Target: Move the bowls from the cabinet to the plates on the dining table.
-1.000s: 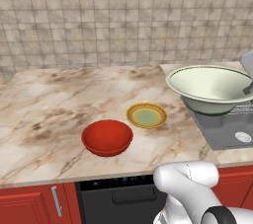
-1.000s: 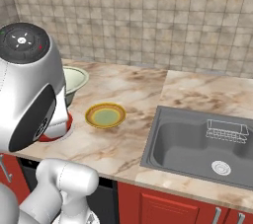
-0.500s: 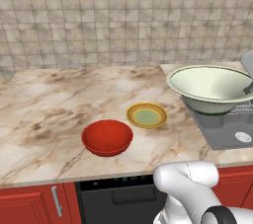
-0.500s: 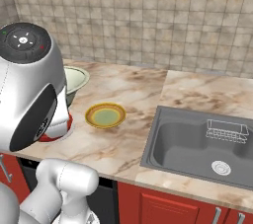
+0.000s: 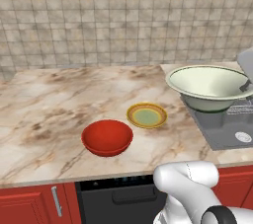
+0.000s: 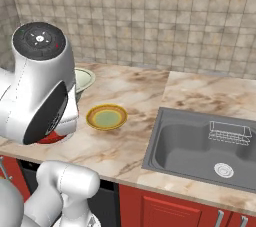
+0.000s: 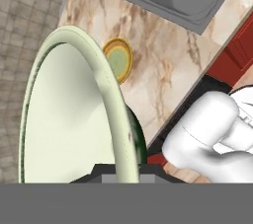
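The tool (image 7: 121,173) is clamped on the rim of the cream-white bowl (image 5: 210,86), aloft right of the yellow-rimmed plate (image 5: 147,115); I'd carry it level and lower it centred there.

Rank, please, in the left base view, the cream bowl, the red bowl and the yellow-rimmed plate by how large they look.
1. cream bowl, largest, though it is raised and nearer the camera, so partly unsure.
2. red bowl.
3. yellow-rimmed plate, smallest, only slightly narrower than the red bowl.

Cream bowl (image 7: 64,119) rim not yet over yellow-rimmed plate (image 7: 118,60)
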Controlling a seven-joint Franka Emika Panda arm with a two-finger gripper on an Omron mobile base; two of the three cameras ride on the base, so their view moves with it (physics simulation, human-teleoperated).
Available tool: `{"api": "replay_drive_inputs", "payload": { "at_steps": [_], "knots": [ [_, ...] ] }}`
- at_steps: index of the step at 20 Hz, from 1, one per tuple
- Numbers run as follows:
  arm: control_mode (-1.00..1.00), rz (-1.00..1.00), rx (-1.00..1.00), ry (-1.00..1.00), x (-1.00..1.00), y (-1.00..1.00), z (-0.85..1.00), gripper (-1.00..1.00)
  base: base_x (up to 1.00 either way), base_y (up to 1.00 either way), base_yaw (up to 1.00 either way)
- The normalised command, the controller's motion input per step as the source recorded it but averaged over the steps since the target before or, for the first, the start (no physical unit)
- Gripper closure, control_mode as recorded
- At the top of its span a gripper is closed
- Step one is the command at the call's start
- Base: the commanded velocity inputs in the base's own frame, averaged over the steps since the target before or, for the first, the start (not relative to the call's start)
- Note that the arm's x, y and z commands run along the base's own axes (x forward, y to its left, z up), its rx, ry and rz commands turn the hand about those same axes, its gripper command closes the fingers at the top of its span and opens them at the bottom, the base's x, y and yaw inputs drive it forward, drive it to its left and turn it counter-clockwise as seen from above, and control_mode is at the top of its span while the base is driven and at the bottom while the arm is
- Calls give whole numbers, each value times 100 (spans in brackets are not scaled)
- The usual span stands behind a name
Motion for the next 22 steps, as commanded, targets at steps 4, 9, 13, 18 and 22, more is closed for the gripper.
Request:
{"api": "replay_drive_inputs", "payload": {
  "at_steps": [4,9,13,18,22],
  "knots": [
    [-100,0,-4,5,91,-52,-42,100,0,0,0],
    [-100,1,-7,3,68,-18,-40,100,0,0,0],
    [-100,1,-5,0,66,-3,-22,100,0,0,0],
    [-100,0,0,0,72,0,-25,100,0,0,0],
    [-100,0,0,2,85,0,-42,100,0,0,0]
  ]
}}
